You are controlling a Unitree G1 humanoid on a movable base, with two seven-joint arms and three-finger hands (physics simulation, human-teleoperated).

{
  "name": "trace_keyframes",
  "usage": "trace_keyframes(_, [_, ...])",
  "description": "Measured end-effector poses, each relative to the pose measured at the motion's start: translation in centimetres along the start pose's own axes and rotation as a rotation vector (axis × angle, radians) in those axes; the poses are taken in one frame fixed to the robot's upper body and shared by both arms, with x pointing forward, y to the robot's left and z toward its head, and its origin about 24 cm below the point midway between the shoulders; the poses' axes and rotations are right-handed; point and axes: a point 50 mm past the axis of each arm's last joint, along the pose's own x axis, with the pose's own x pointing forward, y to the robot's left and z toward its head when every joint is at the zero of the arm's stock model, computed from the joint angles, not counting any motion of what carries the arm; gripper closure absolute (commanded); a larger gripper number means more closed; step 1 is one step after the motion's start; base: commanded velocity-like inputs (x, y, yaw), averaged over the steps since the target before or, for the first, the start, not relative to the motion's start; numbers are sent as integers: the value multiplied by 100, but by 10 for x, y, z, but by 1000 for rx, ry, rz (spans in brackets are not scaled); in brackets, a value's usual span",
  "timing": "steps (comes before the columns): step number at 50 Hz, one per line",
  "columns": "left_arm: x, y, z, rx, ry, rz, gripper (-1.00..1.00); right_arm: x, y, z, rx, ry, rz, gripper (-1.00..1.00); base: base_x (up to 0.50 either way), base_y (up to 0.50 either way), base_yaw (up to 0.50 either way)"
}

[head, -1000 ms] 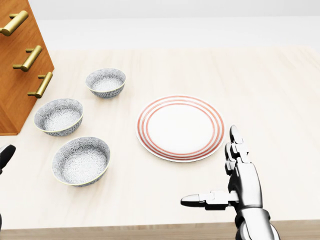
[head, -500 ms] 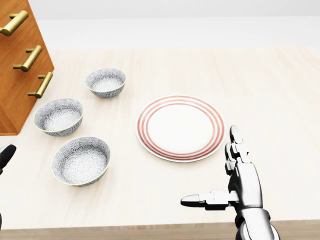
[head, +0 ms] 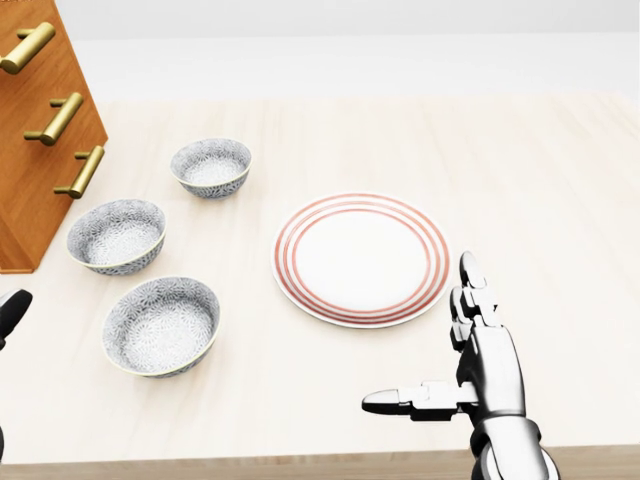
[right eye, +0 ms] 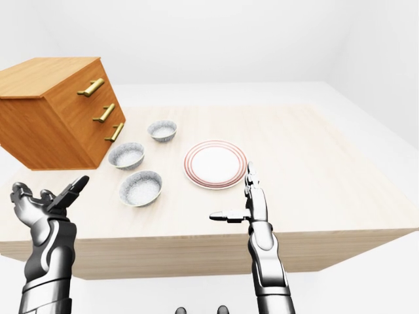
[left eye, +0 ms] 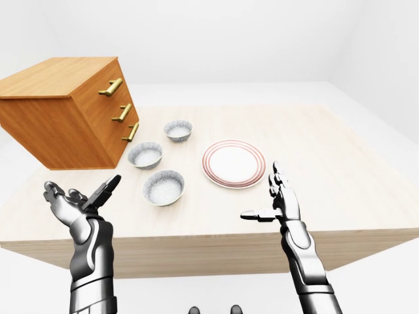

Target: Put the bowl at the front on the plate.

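The bowl sits lowest of 3 in the head view, left of the plate, untouched. The left hand and right hand hold nothing, fingers spread. Likely slips: picking a lookalike (all 3 match), or knocking the middle bowl close above it.

The left hand is raised at the near left, palm turned upward, its fingers spread apart and holding nothing; the right hand stands upright at the near right, fingers straight and pointing far, thumb stretched out to the left, also empty; the left forearm and right forearm rise steeply from below.
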Motion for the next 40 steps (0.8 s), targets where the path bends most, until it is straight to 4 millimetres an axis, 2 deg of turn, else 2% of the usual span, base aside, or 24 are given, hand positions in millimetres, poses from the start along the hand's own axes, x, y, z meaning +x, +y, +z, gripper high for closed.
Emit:
trace_keyframes(10, [-1,0,1,-2,-1,-2,-100,0,0,0,-2,-1,2,-100,17,0,0])
trace_keyframes(40, [0,-1,2,-11,7,-4,-100,0,0,1,-4,-11,2,-100,28,0,0])
